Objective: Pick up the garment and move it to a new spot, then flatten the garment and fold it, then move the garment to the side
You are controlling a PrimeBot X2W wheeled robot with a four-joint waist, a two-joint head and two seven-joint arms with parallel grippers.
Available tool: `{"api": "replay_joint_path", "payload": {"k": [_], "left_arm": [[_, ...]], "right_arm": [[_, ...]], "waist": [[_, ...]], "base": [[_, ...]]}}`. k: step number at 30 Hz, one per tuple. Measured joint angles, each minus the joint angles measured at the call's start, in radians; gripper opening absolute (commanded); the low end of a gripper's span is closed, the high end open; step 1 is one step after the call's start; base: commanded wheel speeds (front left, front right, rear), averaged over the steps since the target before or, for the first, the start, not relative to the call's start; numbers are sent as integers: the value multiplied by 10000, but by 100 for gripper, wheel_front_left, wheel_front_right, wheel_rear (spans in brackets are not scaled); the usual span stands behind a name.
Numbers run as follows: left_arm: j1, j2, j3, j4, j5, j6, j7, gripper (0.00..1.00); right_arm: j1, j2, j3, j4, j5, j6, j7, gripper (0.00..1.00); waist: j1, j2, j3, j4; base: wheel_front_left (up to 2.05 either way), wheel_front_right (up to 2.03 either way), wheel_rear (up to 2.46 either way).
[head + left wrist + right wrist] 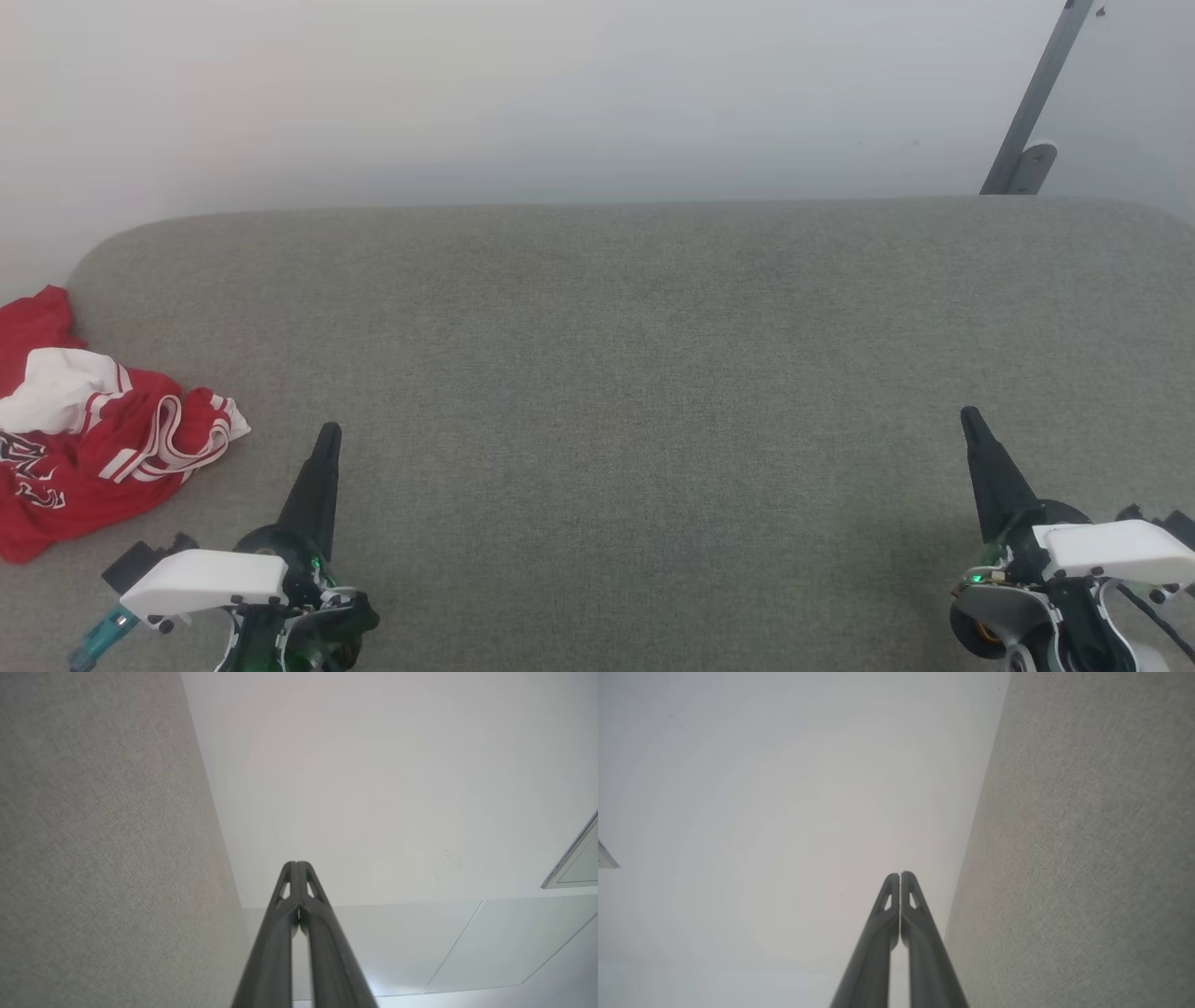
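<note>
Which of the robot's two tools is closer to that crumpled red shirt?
Left. The left tool sits close beside the red shirt, not touching; the right tool is far across the grey surface.

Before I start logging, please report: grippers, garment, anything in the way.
Left gripper and right gripper shut, empty. Garment crumpled at grey cushion's left end, untouched. Nothing between it and left gripper.

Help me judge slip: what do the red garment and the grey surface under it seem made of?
The garment: thin, soft knit, possibly polyester, going by its loose crumpled folds. The grey surface: matte woven upholstery cloth; fine weave shows.
</note>
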Motion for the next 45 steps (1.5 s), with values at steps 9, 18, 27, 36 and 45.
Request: {"api": "replay_joint_path", "payload": {"k": [9,18,27,36,45], "left_arm": [[0,0,0,0,0,0,0,0],[0,0,0,0,0,0,0,0],[0,0,0,0,0,0,0,0],[296,-59,-23,370,2,13,-2,100],[537,-94,-153,274,0,27,-209,100]], "right_arm": [[0,0,-2,0,0,0,0,0],[0,0,0,0,0,0,2,0],[0,0,0,0,0,0,2,0],[346,44,17,359,-2,-2,0,100],[546,63,330,407,-25,-27,-209,100]], "waist": [[0,0,0,0],[-1,0,0,0],[0,0,0,0],[0,0,0,0],[0,0,-96,-27]], "base": [[0,0,0],[0,0,0],[0,0,0],[0,0,0],[0,0,0]]}}
